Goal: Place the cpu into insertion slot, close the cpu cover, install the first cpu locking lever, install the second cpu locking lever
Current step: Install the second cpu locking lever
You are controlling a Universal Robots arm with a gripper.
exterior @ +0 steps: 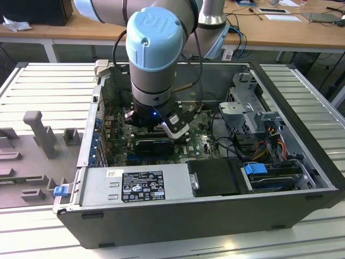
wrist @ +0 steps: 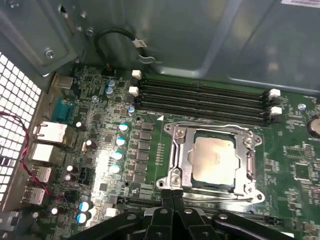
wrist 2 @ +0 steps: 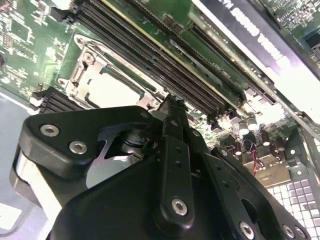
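**A:** Start big. What do you have in front of you?

**B:** Your arm [exterior: 153, 48] reaches down into the open computer case [exterior: 302, 162], a grey sheet-metal box lying on a ribbed metal surface [exterior: 48, 91]. Inside lies the green motherboard [wrist: 100, 145], crowded with small cylindrical capacitors. The long black memory slots [wrist: 200, 100] run along the far side of the socket in the first wrist view.

**A:** And the task itself, how far along are you?

**B:** By my reading, well along. The cpu [wrist: 214, 159], flat and square with a pale, matte silvery top, already sits in the insertion slot [wrist: 212, 161]. The cpu cover [wrist: 248, 159], a thin dull-metal frame with a square window, lies flat around the chip, so it looks closed. A thin wire lever [wrist: 210, 126] runs along the far edge of the frame. Whether each lever is fully latched, you cannot tell from here.

**A:** And your fingers?

**B:** The gripper [wrist: 172, 194] hovers just at the near edge of the socket, its black fingers [wrist: 178, 200] pressed together tip to tip and carrying nothing.
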